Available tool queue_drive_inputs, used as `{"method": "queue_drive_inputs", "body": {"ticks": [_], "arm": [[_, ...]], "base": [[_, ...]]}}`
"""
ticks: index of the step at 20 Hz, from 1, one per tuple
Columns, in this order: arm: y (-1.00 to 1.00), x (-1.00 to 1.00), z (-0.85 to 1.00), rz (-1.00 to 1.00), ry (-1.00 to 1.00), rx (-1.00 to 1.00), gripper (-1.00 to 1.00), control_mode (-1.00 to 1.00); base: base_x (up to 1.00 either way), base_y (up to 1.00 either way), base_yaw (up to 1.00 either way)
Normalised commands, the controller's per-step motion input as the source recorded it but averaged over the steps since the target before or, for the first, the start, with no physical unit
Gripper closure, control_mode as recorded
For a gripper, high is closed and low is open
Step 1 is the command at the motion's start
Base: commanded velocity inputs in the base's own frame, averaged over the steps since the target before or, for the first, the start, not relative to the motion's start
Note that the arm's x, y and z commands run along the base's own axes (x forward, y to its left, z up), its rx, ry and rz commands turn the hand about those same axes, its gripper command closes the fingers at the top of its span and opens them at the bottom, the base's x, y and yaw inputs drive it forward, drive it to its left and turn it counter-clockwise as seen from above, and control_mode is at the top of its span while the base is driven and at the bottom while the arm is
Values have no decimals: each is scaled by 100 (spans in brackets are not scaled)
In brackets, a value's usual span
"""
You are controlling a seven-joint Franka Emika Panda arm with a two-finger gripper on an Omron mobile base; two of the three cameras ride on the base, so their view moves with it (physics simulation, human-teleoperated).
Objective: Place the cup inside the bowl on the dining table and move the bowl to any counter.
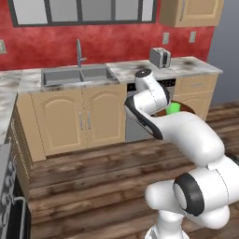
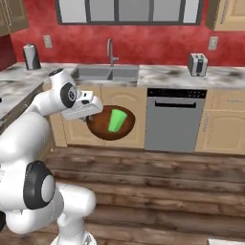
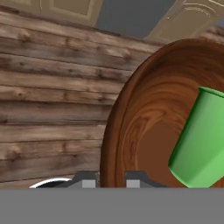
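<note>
Gripper (image 3: 110, 178) clamped on rim of brown bowl (image 2: 101, 128), held in air above wood floor (image 2: 167, 182), before dishwasher (image 2: 174, 119). Green cup (image 2: 116, 120) tilted inside bowl. No readable writing.

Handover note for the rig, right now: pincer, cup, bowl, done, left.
Pincer: shut on the rim of the bowl, carrying it in the air above the wooden floor.
Cup: lies tilted inside the bowl.
Bowl: held in front of the sink cabinets, above counter height.
Done: cup in bowl, bowl lifted.
Left: move the bowl over the counter, set it down, release. Watch the tilt, the cup could slide.
</note>
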Motion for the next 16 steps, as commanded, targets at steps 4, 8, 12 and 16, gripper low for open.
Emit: {"method": "queue_drive_inputs", "body": {"ticks": [4, 8, 12, 16], "arm": [[0, 0, 0, 0, 0, 0, 100, 100], [0, 0, 0, 0, 0, 0, 100, 100], [0, 0, 0, 0, 0, 0, 100, 100], [0, 0, 0, 0, 0, 0, 100, 100]], "base": [[85, 26, -6], [77, 29, -6], [66, 34, -6], [71, 44, -7]]}}
